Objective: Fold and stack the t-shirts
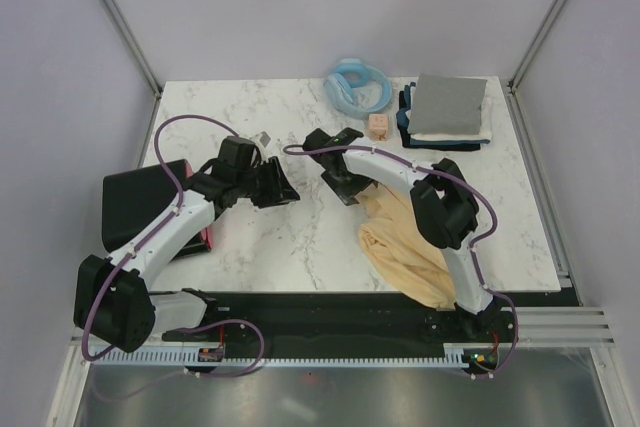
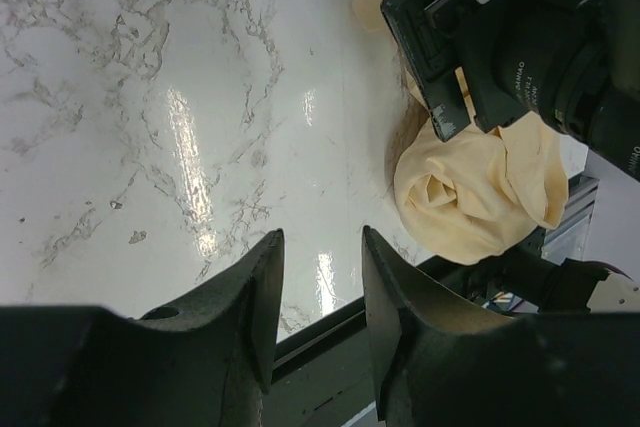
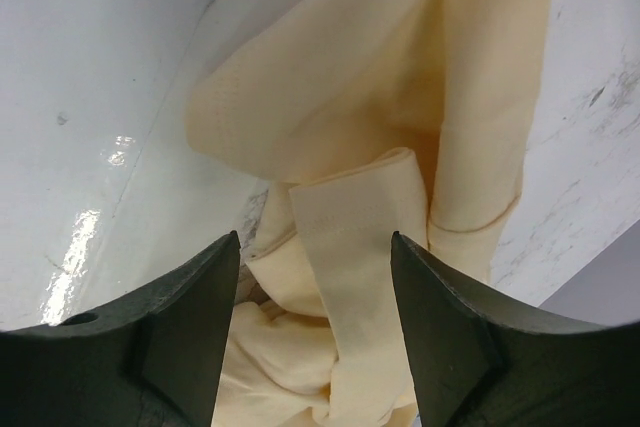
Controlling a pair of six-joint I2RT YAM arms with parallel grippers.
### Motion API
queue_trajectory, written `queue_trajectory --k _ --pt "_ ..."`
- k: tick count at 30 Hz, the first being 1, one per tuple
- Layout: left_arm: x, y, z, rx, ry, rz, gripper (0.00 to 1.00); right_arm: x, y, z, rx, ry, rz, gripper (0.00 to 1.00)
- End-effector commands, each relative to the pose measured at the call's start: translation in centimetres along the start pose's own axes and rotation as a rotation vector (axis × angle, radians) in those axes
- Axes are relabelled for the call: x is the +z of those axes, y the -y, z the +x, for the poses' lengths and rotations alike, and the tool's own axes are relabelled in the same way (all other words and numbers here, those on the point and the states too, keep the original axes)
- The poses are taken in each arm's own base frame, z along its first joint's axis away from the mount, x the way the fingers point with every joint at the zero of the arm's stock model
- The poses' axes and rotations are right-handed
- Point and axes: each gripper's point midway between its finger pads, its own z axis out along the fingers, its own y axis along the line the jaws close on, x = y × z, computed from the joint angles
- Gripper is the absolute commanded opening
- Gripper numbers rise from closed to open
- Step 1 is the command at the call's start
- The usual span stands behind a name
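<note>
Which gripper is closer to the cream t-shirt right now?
Right. The right gripper hangs directly over the crumpled cream t-shirt; the left gripper is off to its left, above the marble table.

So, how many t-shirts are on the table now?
4. The cream t-shirt lies crumpled at the near right edge; the grey t-shirt, white t-shirt and navy t-shirt are stacked far right. The stack may hide more.

The table top is smooth and glossy, white with marble veining (lamp glare streaks across it). The cream t-shirt is soft, matt, finely woven cloth with a stitched hem. The folded grey t-shirt also looks matt. The left gripper and right gripper are matt black plastic, faintly grainy.
</note>
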Motion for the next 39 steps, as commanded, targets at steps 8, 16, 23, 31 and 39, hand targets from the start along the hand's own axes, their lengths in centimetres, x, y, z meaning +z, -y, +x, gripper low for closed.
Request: queue_trajectory --k 8,16,23,31,39 --pt "0.3 0.1 -0.1 0.038 0.004 0.034 0.43 1.2 1.9 0.0 -0.027 -0.017 0.172 0.7" --pt "0.5 0.0 -0.1 0.038 -0.006 0.037 0.43 1.1 3.1 -0.6 -0.019 0.001 0.249 0.64" --pt "0.8 0.2 -0.1 0.034 -0.013 0.049 0.43 0.5 4.3 -0.7 -0.012 0.021 0.308 0.3" --pt "1.0 0.3 0.2 0.029 -0.023 0.061 0.43 -0.1 4.8 -1.0 -0.002 0.046 0.318 0.27" --pt "1.3 0.6 0.4 0.026 -0.04 0.084 0.43 -2.1 5.2 -1.4 0.035 0.083 0.293 0.25"
